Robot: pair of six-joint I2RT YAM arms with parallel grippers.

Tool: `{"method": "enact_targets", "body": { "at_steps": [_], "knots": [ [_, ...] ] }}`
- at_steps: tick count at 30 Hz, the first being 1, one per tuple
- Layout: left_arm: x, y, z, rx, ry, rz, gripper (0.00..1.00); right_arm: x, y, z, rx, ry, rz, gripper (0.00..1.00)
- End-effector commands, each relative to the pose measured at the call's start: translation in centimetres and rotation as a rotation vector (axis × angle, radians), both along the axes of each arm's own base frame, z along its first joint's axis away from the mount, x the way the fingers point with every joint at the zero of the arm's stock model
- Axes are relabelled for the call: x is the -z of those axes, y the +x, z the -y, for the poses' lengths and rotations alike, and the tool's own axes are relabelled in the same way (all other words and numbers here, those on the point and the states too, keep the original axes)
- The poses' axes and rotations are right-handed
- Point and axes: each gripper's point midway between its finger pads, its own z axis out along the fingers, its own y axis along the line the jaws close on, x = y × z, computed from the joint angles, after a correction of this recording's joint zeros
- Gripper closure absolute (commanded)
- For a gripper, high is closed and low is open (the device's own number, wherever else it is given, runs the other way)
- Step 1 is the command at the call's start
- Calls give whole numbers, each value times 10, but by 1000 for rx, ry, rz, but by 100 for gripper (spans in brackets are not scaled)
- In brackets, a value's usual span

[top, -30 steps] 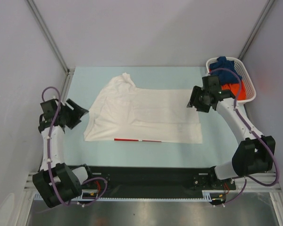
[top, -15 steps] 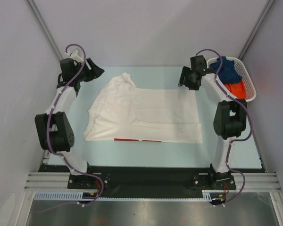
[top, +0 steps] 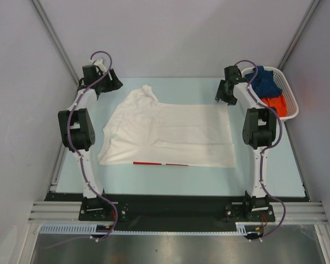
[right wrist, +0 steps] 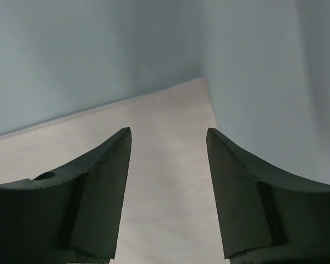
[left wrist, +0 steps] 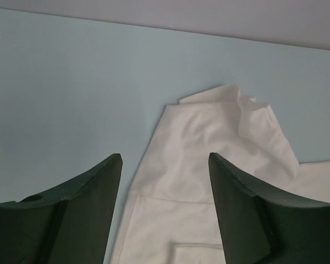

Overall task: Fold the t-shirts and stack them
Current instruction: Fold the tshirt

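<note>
A white t-shirt (top: 168, 132) lies spread flat in the middle of the light blue table, a thin red strip showing along its near edge. My left gripper (top: 114, 86) hovers at the shirt's far left corner, open and empty; in the left wrist view the white t-shirt (left wrist: 209, 165) shows between and beyond the open gripper (left wrist: 165, 159). My right gripper (top: 220, 92) is over the far right corner, open and empty, with the white cloth (right wrist: 165, 165) under the gripper (right wrist: 168, 132). A dark blue t-shirt (top: 265, 80) and an orange t-shirt (top: 278, 104) lie in the basket.
The white lattice basket (top: 290, 91) stands at the far right corner of the table (top: 275, 170). Grey walls with metal frame posts close in the back and sides. Both arms stretch straight out from their bases at the near edge.
Both arms have swung from beside the shirt's sides out to its far corners, stretching long over the table. The shirt has not moved.
</note>
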Motion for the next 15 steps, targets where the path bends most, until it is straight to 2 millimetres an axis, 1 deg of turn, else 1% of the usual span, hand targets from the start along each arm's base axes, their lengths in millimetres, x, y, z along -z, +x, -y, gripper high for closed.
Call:
{"method": "enact_targets", "body": {
  "at_steps": [1, 2, 4, 5, 7, 8, 9, 10, 11, 12, 13, 14, 15],
  "knots": [
    [-6, 27, 3, 23, 1, 54, 29, -13, 14, 9, 10, -31, 38, 38],
    [-9, 31, 5, 34, 7, 60, 29, -12, 13, 7, 8, -28, 36, 39],
    [0, 35, 9, 49, 12, 51, 29, -11, 14, 5, -1, -17, 36, 39],
    [9, 36, 14, 67, 9, 43, 28, -11, 14, 3, -7, -6, 37, 39],
    [21, 37, 16, 64, 15, 16, 27, -12, 16, -2, -21, 16, 44, 39],
    [32, 38, 20, 71, 10, -8, 26, -12, 16, -3, -21, 19, 44, 39],
    [37, 38, 22, 79, 4, -23, 26, -13, 18, -2, -12, 27, 50, 39],
    [33, 42, 25, 92, 1, -16, 26, -13, 18, -3, -15, 43, 50, 39],
    [39, 42, 30, 101, 0, -32, 26, -12, 18, -5, -17, 58, 49, 39],
    [58, 39, 29, 94, 1, -88, 26, -13, 20, -3, -12, 70, 56, 39],
    [55, 44, 31, 94, -3, -83, 28, -13, 20, -3, -15, 81, 55, 39],
    [62, 42, 32, 76, -21, -113, 30, -14, 20, -2, -13, 80, 57, 39],
    [69, 43, 29, 64, -7, -122, 32, -14, 21, 1, -9, 80, 60, 39]
  ]
}}
